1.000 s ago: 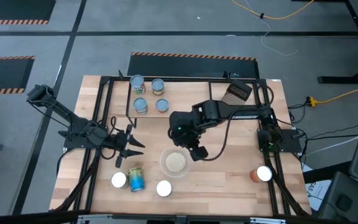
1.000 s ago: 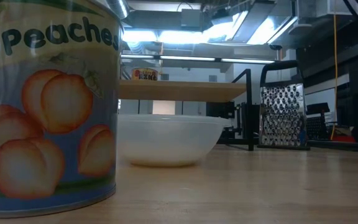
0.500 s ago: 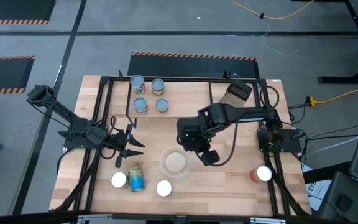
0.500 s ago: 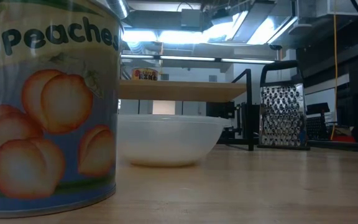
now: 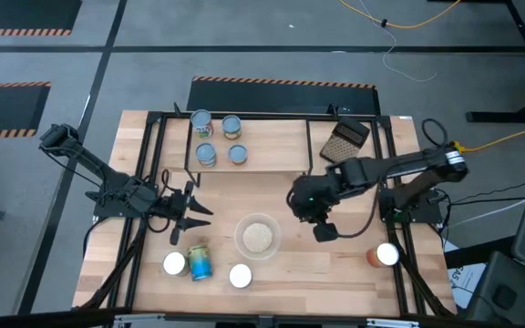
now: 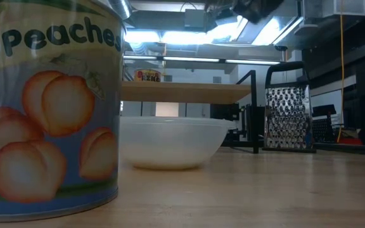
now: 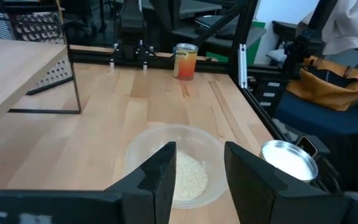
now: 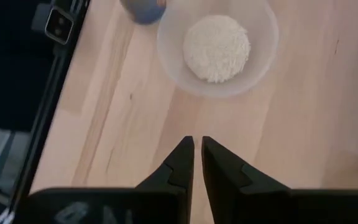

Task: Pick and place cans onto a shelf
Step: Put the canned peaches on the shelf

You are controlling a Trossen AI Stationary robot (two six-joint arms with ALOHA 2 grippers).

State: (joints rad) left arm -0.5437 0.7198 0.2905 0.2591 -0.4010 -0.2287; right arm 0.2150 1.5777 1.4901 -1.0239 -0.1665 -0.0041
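Four cans (image 5: 217, 139) stand on the shelf (image 5: 272, 146), grouped at its left end in two pairs, well beyond the glass bowl (image 5: 257, 238) of pale grains that sits near the middle of the table (image 5: 335, 273). Four more cans are still on the table: a white-topped can (image 5: 174, 264) to the bowl's near left, a blue-green labelled can (image 5: 199, 262) lying just beside that one and closer to the bowl, another white-topped can (image 5: 240, 275) just in front of the bowl, and a red-orange can (image 5: 385, 255) well to the bowl's right, near the table's edge. In the low view the peach-labelled can (image 6: 49, 107) fills the foreground with the bowl behind it, and a single can (image 6: 147, 76) shows on the shelf board above the bowl. A metal grater (image 5: 346, 137) stands beyond the bowl to the right, by the shelf's right end. The right gripper (image 5: 324, 230) hangs above the table just to the right of the bowl, carrying nothing; its fingers (image 8: 180, 163) are almost together, with only a thin slit between them, and the bowl lies ahead of them in the right wrist view. The left gripper (image 5: 192, 214) waits to the bowl's left, its fingers (image 7: 160, 174) spread apart and empty, pointing toward the bowl.
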